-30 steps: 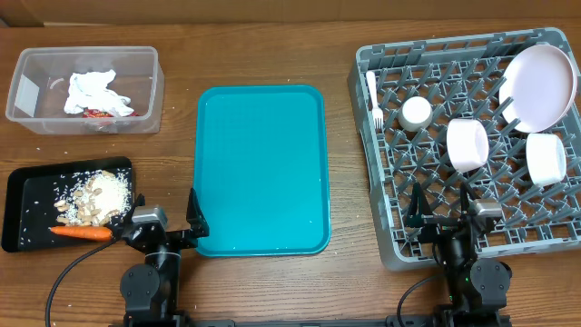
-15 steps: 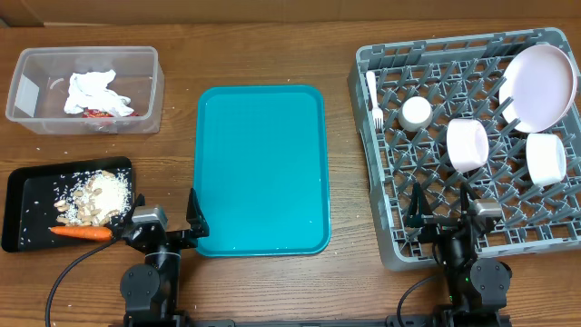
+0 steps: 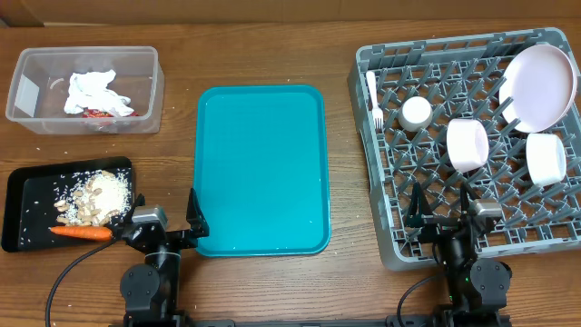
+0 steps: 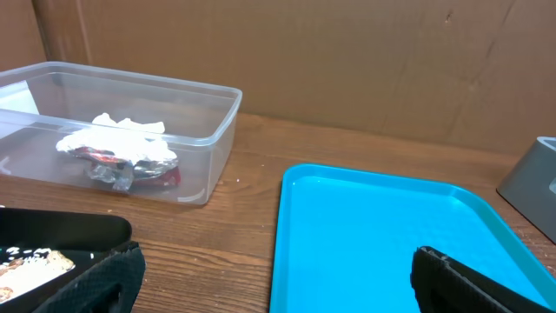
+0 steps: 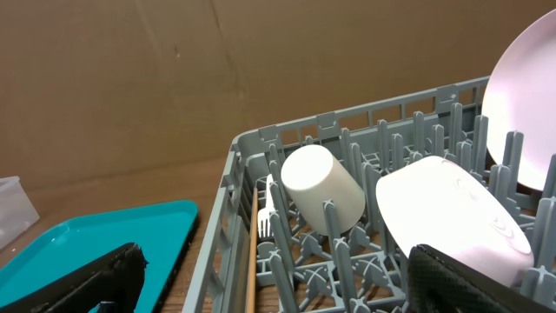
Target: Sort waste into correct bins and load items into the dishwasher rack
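Looks finished: napkins and red wrapper in clear tub, carrot and scraps on black tray, plate, bowls, cup, fork in rack, left gripper and right gripper spread wide, empty.

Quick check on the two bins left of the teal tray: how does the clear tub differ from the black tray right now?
The clear tub is see-through with tall walls; the black tray is opaque and shallow. The clear tub holds crumpled napkins and a red wrapper; the black tray holds crumbly scraps and a carrot. Both are rectangular and sit left of the teal tray.
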You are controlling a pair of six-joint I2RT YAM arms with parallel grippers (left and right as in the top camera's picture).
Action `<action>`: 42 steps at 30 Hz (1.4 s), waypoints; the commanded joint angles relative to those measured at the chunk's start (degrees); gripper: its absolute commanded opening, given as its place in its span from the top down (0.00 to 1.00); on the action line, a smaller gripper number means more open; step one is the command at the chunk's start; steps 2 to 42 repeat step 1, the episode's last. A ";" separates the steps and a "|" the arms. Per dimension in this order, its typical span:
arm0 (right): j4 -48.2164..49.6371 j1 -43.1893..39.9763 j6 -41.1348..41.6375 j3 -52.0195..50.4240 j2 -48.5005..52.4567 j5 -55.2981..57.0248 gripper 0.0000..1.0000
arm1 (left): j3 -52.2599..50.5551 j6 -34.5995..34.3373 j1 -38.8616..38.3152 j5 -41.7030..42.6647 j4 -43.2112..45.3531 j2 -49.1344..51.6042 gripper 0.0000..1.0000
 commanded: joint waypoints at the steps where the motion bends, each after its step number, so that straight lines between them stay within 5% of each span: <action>1: 0.42 -0.24 -0.17 -0.59 -0.57 0.55 0.00 | -0.24 1.07 0.46 0.63 0.15 -0.66 0.00; 42: 0.42 -0.24 -0.17 -0.59 -0.57 0.55 0.00 | -0.24 1.07 0.46 0.63 0.15 -0.66 0.00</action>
